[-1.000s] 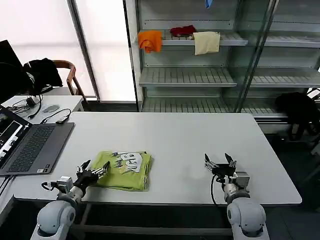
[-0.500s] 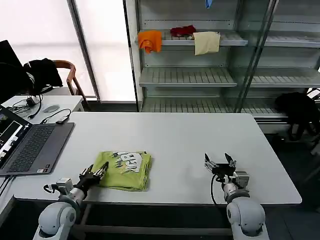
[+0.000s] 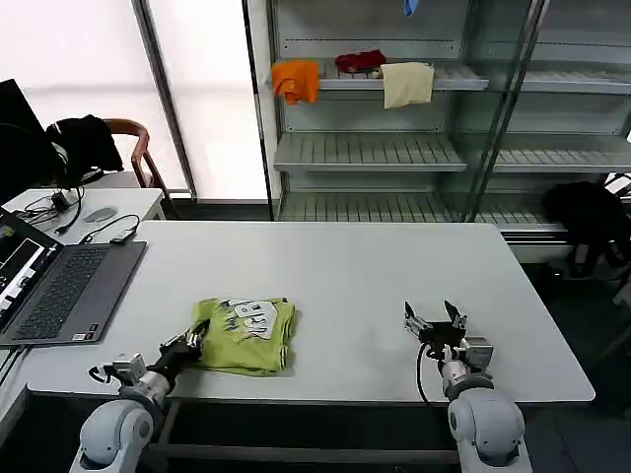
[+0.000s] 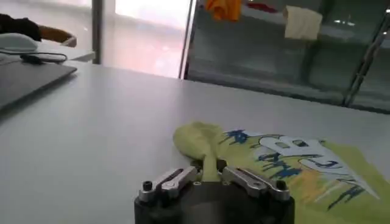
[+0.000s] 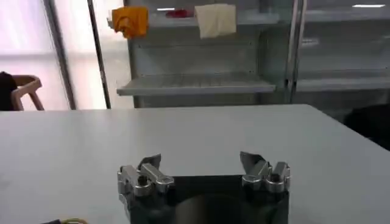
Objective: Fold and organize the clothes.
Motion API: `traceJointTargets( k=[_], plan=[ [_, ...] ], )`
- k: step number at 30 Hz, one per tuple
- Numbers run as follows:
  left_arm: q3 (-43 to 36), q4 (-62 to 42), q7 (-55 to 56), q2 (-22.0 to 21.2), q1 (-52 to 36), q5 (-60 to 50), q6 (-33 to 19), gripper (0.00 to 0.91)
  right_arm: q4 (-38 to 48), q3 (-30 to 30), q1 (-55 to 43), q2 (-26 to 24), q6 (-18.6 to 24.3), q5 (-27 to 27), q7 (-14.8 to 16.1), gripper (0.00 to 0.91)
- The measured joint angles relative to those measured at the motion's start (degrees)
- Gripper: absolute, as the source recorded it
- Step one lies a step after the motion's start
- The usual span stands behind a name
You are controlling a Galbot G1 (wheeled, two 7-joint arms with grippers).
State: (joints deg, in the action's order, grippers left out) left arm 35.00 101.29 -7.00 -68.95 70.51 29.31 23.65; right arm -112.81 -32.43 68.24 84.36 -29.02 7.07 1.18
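T-shirt (image 3: 243,335), lime green and folded into a compact square with its lettering up, lies on the table (image 3: 394,276) straight ahead of the left gripper (image 3: 188,344), whose nearly closed fingers pinch the shirt's left edge. The right gripper (image 3: 435,322) rests wide open, holding nothing, well off to the side. Dragging by that one pinched edge could pull the thin layers apart and undo the fold
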Motion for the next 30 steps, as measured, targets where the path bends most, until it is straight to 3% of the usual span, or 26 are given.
traceJointTargets(
  k=[8,20,30],
  plan=[
    [2.97,1.56,-2.85,2.15,-0.26,-8.19,-2.89,0.0,-0.17,-0.22,0.01,-0.39,-0.01,0.38,-0.02,0.907],
    [11.53,1.92,-8.92,13.08,-2.95,-21.02,-3.95,0.01,1.12,0.15,0.03,-0.23,1.06,1.03,0.21,0.907],
    [11.97,4.8,-10.22,20.17,-4.43,-22.71,-0.37,0.02,2.75,-0.14,0.26,-0.55,2.41,2.63,0.63,0.907]
  ],
)
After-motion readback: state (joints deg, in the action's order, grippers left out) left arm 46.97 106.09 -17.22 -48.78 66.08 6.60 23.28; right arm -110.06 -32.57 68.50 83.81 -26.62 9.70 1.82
